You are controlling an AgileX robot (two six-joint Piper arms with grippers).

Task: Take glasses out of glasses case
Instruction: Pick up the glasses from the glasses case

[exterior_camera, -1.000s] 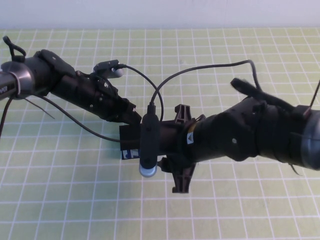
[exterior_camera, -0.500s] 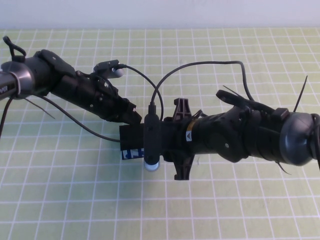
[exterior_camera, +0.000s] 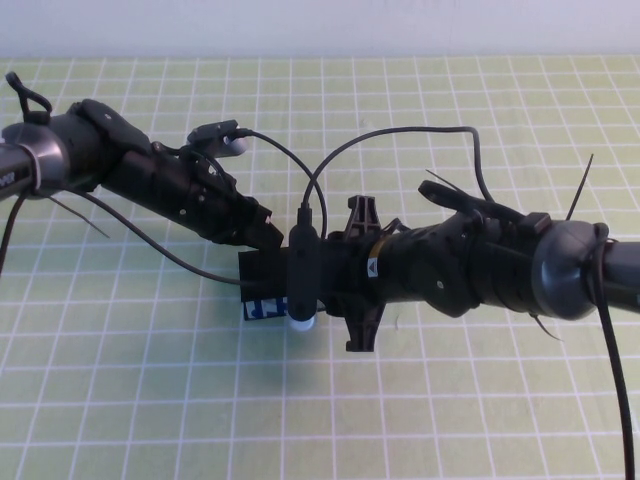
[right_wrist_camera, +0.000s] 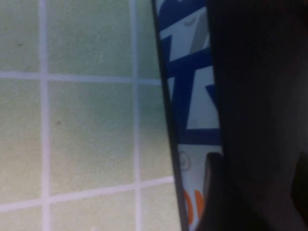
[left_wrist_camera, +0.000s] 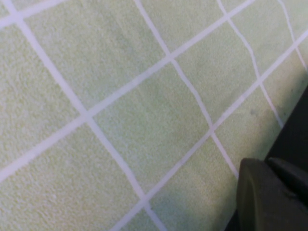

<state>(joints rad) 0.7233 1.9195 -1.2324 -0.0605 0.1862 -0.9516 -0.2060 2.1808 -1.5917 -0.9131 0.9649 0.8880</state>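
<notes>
At mid-worktop (exterior_camera: 120, 400), green gridded mat, sits the rectangular black glasses case w/ pale blue-and-white printed front (exterior_camera: 262, 306), mostly hidden under both arms. Left gripper (exterior_camera: 268, 232) sits at its rear left edge; right gripper (exterior_camera: 300, 285) hangs over it. Finger state: left shut on nothing, right part open. Case contents not visible; glasses unseen, so extraction presumably not yet done.
</notes>
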